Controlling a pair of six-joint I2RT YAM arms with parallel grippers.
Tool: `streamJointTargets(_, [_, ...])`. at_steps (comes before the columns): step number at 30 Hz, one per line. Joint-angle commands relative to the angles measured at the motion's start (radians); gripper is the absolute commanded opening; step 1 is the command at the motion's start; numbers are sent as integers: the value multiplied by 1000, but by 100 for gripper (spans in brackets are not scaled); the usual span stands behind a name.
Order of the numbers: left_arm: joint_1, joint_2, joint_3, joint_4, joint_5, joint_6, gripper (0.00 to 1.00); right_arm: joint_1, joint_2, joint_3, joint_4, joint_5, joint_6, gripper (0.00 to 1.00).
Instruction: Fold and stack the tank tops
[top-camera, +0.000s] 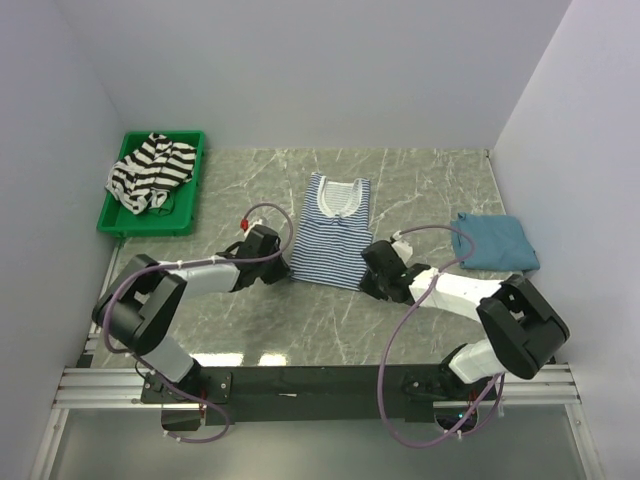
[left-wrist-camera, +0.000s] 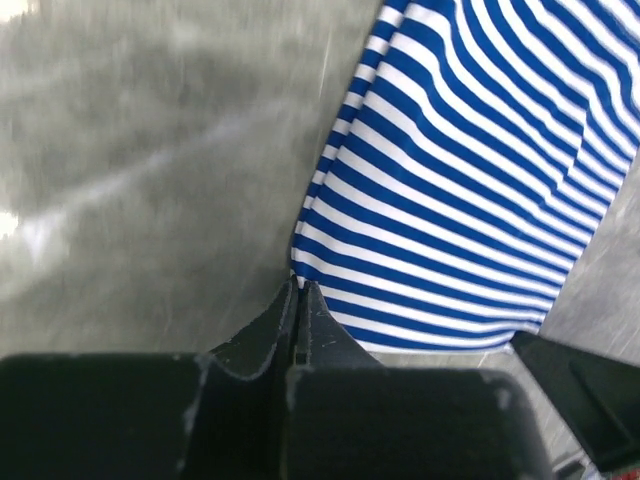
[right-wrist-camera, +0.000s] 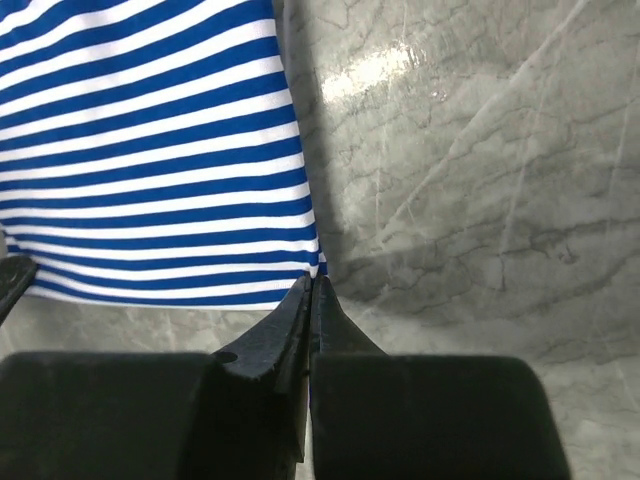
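The blue-and-white striped tank top (top-camera: 333, 232) lies flat in the middle of the table, neckline at the far end. My left gripper (top-camera: 286, 268) is at the hem's left corner. In the left wrist view its jaws (left-wrist-camera: 300, 286) are shut, pinching the edge of the striped cloth (left-wrist-camera: 460, 170). My right gripper (top-camera: 369, 277) is at the hem's right corner, and its jaws (right-wrist-camera: 312, 281) are shut on that corner of the cloth (right-wrist-camera: 150, 130). The teal-blue tank top (top-camera: 495, 242) lies folded at the right. The black-and-white striped tank top (top-camera: 150, 172) is crumpled in a bin.
A green bin (top-camera: 112, 226) stands at the far left by the wall. Grey walls close in the table on the left, back and right. Purple cables loop from both arms above the marbled tabletop (top-camera: 420, 190).
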Motion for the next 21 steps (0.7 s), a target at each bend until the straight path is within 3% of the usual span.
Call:
streamJointTargets(1, [-25, -81, -35, -88, -4, -4, 1, 30, -44, 29, -105, 58, -89, 0])
streamJointTargets(6, [-110, -266, -127, -193, -53, -78, 1, 161, -163, -12, -212, 42, -55, 0])
streamJointTargets(10, [-215, -484, -204, -317, -83, -178, 0, 389, -229, -18, -309, 60, 72, 0])
streamJointTargets(14, [-288, -678, -204, -443, -123, -241, 1, 512, -287, 38, -410, 98, 162, 0])
streamJointTargets(18, [-295, -779, -135, -579, -172, -249, 0, 524, -344, 89, -484, 121, 181, 0])
streamJointTargets(21, [-293, -758, -75, -585, -202, -232, 1, 499, -364, 139, -519, 141, 157, 0])
